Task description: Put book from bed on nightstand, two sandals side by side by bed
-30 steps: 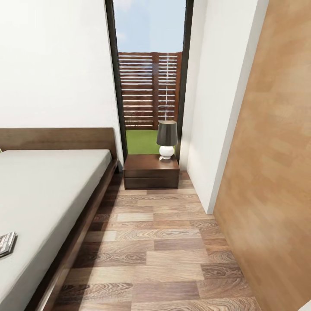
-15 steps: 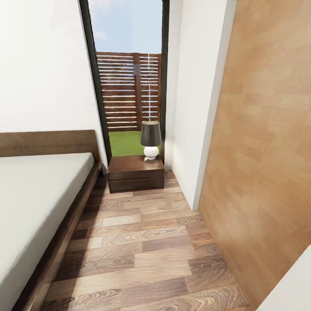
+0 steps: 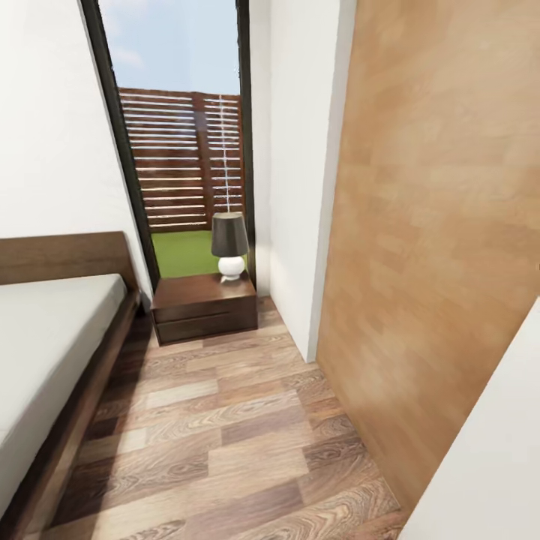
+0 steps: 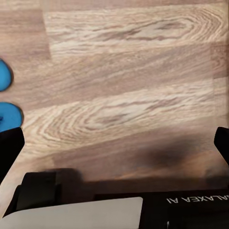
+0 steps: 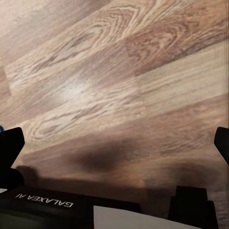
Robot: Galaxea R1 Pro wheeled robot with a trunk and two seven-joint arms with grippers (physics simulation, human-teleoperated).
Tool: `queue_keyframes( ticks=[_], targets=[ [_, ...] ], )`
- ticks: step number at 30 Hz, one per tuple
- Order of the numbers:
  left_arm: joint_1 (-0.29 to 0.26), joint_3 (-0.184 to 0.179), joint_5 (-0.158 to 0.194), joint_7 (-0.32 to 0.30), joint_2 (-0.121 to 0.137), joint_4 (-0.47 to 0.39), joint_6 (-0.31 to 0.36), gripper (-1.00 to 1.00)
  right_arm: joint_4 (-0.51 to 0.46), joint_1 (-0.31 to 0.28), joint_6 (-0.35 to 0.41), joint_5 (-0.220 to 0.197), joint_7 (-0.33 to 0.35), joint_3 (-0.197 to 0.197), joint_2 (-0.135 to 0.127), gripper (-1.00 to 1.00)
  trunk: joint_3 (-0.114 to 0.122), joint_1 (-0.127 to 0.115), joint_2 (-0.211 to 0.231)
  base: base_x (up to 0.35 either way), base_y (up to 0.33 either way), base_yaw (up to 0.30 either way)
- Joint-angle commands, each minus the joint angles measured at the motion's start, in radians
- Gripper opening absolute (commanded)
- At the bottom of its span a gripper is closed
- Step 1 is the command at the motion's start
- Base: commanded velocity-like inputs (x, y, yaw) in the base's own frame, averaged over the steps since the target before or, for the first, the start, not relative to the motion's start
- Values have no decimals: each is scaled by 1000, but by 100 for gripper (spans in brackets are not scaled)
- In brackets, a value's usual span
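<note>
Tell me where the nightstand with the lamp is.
In the head view, the nightstand stands left of centre, against the tall window, just beyond the bed; its lamp sits at its right rear.

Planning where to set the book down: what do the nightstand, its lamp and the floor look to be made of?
The nightstand looks like dark reddish-brown wood with a smooth, slightly glossy top. The lamp has a dark matte shade, likely fabric, on a shiny white base, perhaps ceramic. The floor reads as grained wood planks.
</note>
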Motion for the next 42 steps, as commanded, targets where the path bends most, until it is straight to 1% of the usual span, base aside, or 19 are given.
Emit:
queue_keyframes(
  ticks=[1,5,10,16,26,36,42],
  targets=[
    [-1,5,-1,-4,0,1,-2,100,5,-2,-6,-8,5,4,0,100,-1,0,0,227,-65,-89],
    [-1,5,0,-4,0,1,-2,100,5,-2,-6,-8,5,4,0,100,-1,0,0,206,-64,-35],
    [-1,5,0,-4,0,1,-2,100,5,-2,-6,-8,5,4,0,100,-1,0,0,50,-22,-6],
    [-1,5,0,-4,0,1,-2,100,5,-2,-6,-8,5,4,0,100,-1,0,0,146,-134,-1],
    [-1,5,0,-5,0,1,-2,100,5,-2,-6,-6,5,4,0,100,-1,0,0,43,-18,0],
    [-1,4,-2,-4,-1,1,-4,100,5,-2,-6,-4,5,4,0,100,-1,0,0,259,0,0],
    [-1,5,-1,-4,-1,1,-4,100,5,-2,-6,-3,5,4,0,100,-1,0,0,77,0,0]
  ],
)
